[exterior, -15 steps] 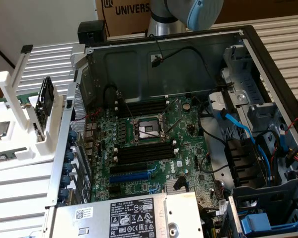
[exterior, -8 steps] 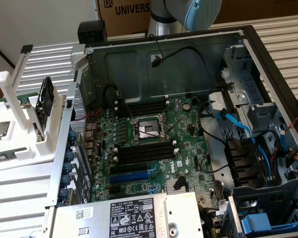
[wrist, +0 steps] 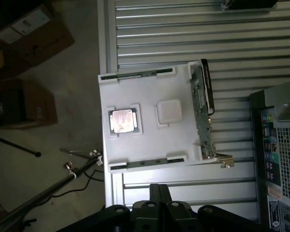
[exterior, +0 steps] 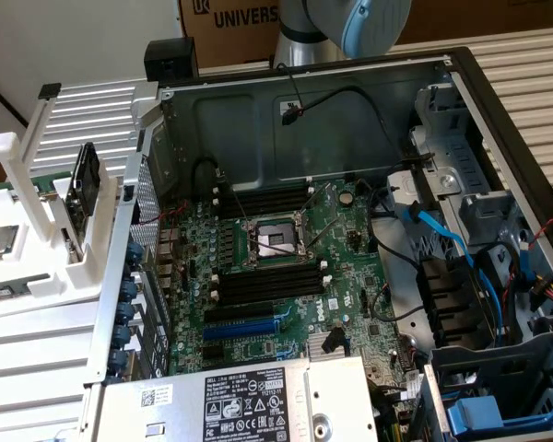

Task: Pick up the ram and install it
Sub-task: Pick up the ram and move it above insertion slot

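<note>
A white holder lies on the ribbed metal table. Two thin dark-green ram sticks sit edge-on in slots on opposite sides of it: one ram stick on the far side from my gripper, the other ram stick on the near side. My gripper hangs well above the holder's near edge, fingers shut together with nothing between them. In the exterior view the holder stands at the left beside the open computer case, whose motherboard shows long black memory slots.
On the holder also rest a silver-topped square chip, a white square pad and a wider black-framed board standing on edge. The case wall rises between holder and motherboard. Cables, drive bays and a power supply crowd the case.
</note>
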